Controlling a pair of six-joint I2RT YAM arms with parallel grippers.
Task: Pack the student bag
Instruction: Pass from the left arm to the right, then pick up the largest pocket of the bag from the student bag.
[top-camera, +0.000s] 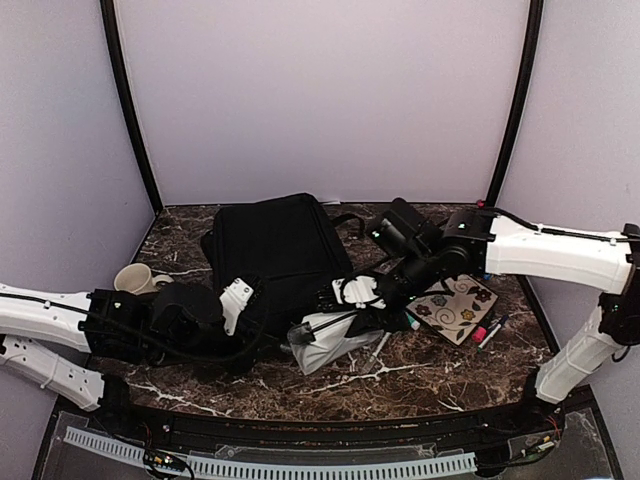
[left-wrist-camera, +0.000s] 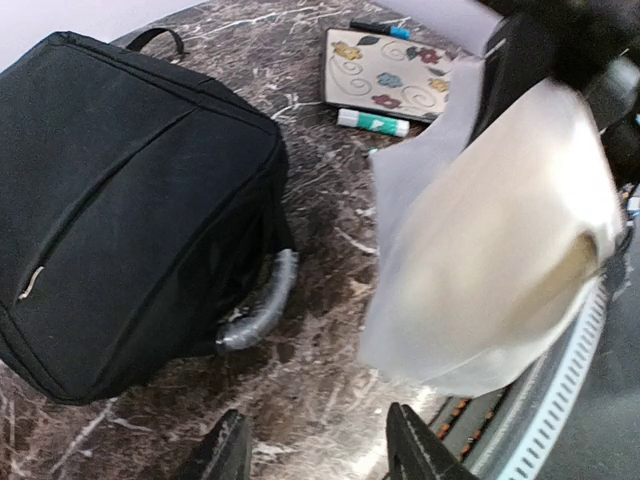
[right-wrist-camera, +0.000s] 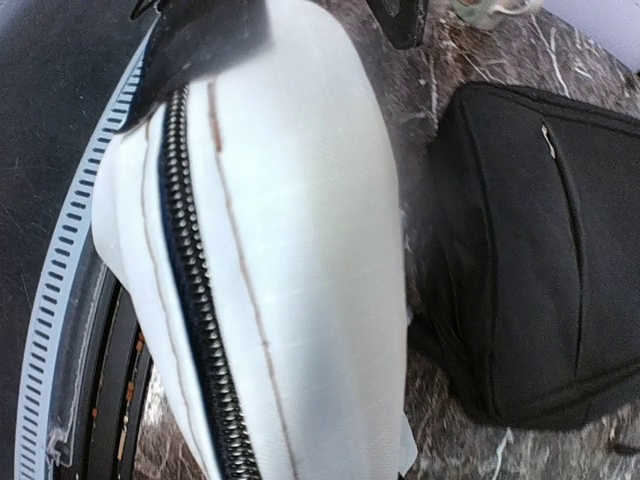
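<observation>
The student bag (top-camera: 272, 248) is a big black backpack lying flat on the marble table; it also shows in the left wrist view (left-wrist-camera: 120, 200) and the right wrist view (right-wrist-camera: 545, 250). My right gripper (top-camera: 358, 293) is shut on the top of a white translucent pouch (top-camera: 335, 335) with a black zipper (right-wrist-camera: 195, 300) and holds it up near the bag's front right corner. The pouch (right-wrist-camera: 300, 260) fills the right wrist view and hides that gripper's fingers. My left gripper (left-wrist-camera: 320, 455) stands open and empty, low over the table between the bag and the pouch (left-wrist-camera: 500, 240).
A flowered notebook (top-camera: 455, 308) lies right of the pouch, with a glue stick (left-wrist-camera: 372, 122) and markers (top-camera: 490, 330) beside it. A cream mug (top-camera: 135, 278) stands left of the bag. A grey taped strap (left-wrist-camera: 262, 305) pokes out at the bag's base. The table's front edge is close.
</observation>
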